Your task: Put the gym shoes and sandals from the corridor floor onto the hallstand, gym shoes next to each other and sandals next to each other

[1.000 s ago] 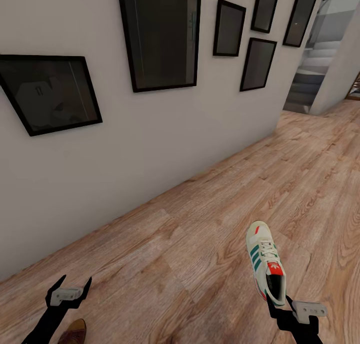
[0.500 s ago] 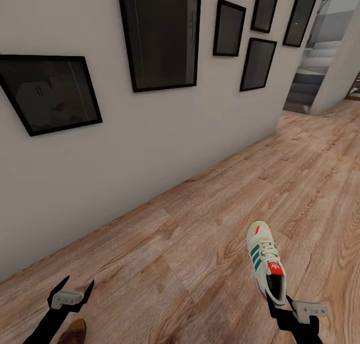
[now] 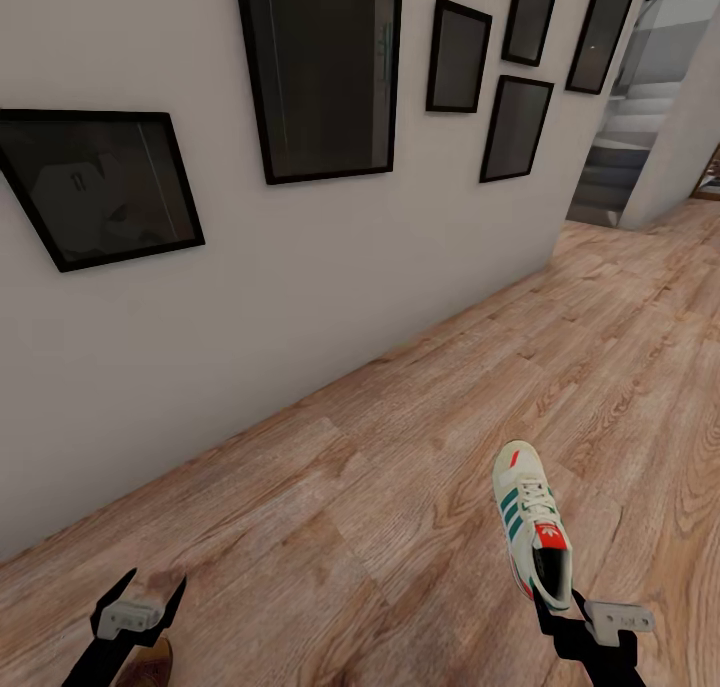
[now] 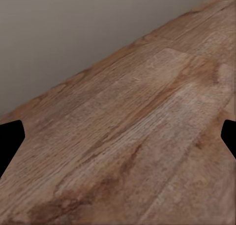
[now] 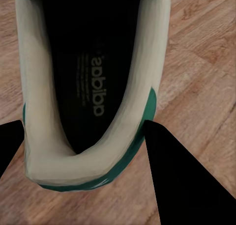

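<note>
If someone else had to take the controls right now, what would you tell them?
Right gripper: jaws closed on the heel rim of a gym shoe, toe pointing away from the robot.
Left gripper: jaws open, empty, over bare corridor floor.
A brown object peeks out beside the left arm at the picture's bottom edge; too little shows to tell what it is.
Done: one shoe gripped.
Left: find the rack, place this shoe, then fetch its partner and both sandals, pairing each.

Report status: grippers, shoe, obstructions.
Left gripper open, empty. Right gripper shut on gym shoe heel collar. Brown object under left arm, unidentifiable.
</note>
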